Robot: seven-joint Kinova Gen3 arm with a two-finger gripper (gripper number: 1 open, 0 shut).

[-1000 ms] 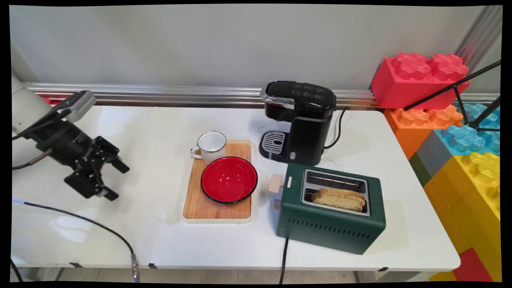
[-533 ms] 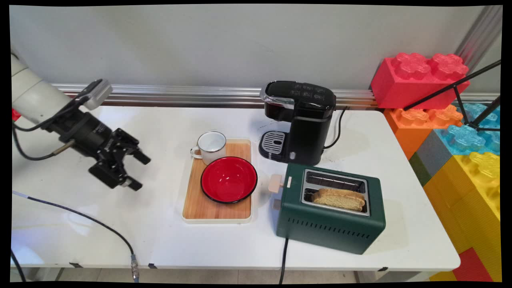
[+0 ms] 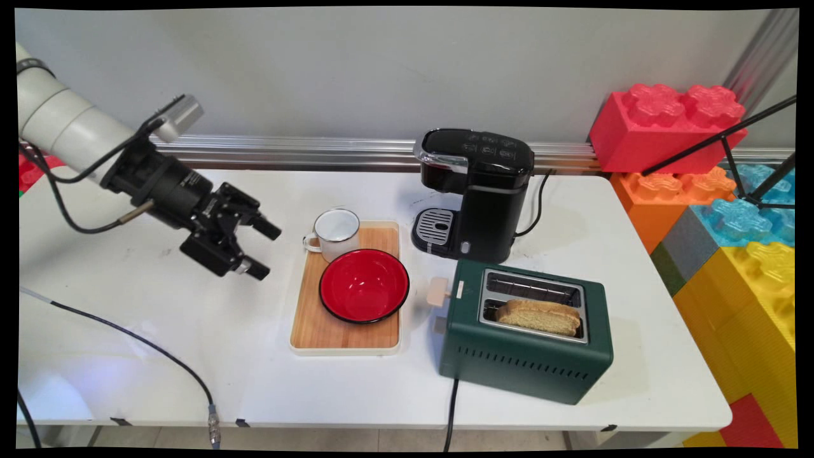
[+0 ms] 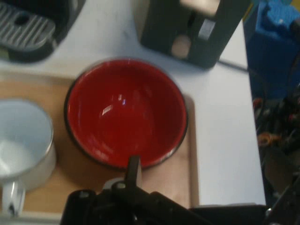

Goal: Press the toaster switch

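My black gripper (image 3: pixel 266 252) hangs open above the table, just left of a wooden tray (image 3: pixel 346 336), and holds nothing. A white enamel mug (image 3: pixel 337 233) stands on the tray's far left corner, closest to the gripper. Beside it on the tray sits a red bowl (image 3: pixel 364 285) with a black rim. In the hand view the red bowl (image 4: pixel 125 110) fills the middle, with the mug (image 4: pixel 23 140) at the left. One finger (image 4: pixel 133 169) rises in front of the bowl's rim.
A black coffee machine (image 3: pixel 477 194) stands behind the tray's right side. A green toaster (image 3: pixel 528 353) with a bread slice (image 3: pixel 539 317) in its near slot sits at the right. Large coloured blocks (image 3: pixel 731 210) are stacked past the table's right end. A black cable (image 3: pixel 146 346) lies across the front left.
The gripper has travelled to the right and farther back across the table, closing in on the tray and mug. It stays open. Nothing on the table has moved.
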